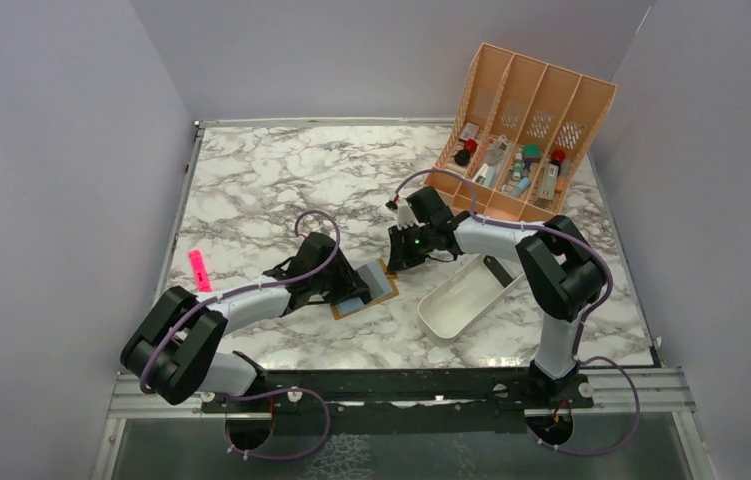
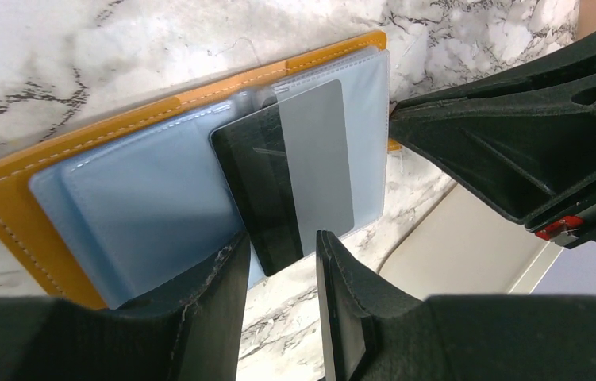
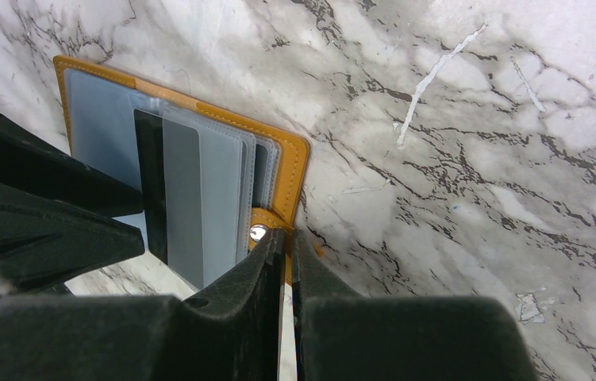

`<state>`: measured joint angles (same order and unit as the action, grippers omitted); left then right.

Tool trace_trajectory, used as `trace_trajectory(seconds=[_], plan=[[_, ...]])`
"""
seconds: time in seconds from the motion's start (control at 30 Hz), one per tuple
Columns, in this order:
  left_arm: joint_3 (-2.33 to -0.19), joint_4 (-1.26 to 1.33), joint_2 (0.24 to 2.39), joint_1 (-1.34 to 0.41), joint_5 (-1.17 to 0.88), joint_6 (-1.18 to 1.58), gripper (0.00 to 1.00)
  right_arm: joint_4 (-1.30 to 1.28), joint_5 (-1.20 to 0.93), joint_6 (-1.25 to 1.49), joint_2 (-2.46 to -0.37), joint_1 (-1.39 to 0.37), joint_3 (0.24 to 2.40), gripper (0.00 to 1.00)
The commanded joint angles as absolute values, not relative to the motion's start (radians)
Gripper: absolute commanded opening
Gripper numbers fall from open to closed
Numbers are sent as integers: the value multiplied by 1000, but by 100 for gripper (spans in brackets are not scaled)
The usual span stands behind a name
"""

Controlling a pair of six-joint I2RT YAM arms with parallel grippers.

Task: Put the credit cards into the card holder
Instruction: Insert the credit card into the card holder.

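Note:
The card holder lies open and flat on the marble, mustard-orange with clear sleeves. One credit card, grey with a wide dark band, sits partly inside a sleeve, its near end sticking out over the other sleeve. My left gripper is open, one finger on each side of that near end, with gaps to the card. My right gripper is shut on the holder's orange snap tab at the far edge. In the top view both grippers meet over the holder.
A white oblong tray lies just right of the holder, under the right arm. A peach slotted organiser with small items stands at the back right. A pink marker lies at the left.

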<state>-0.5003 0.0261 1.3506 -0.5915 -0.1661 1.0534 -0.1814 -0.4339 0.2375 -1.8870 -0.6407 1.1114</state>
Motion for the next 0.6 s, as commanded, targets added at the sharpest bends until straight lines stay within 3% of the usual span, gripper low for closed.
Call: trace_trajectory(seconds=[0.0, 0.57], plan=[[-529, 45, 1372, -609, -134, 1034, 40, -221, -455, 229, -1895, -648, 1104, 12], [-605, 60, 1419, -651, -81, 988, 40, -219, -458, 229, -1896, -649, 1103, 11]])
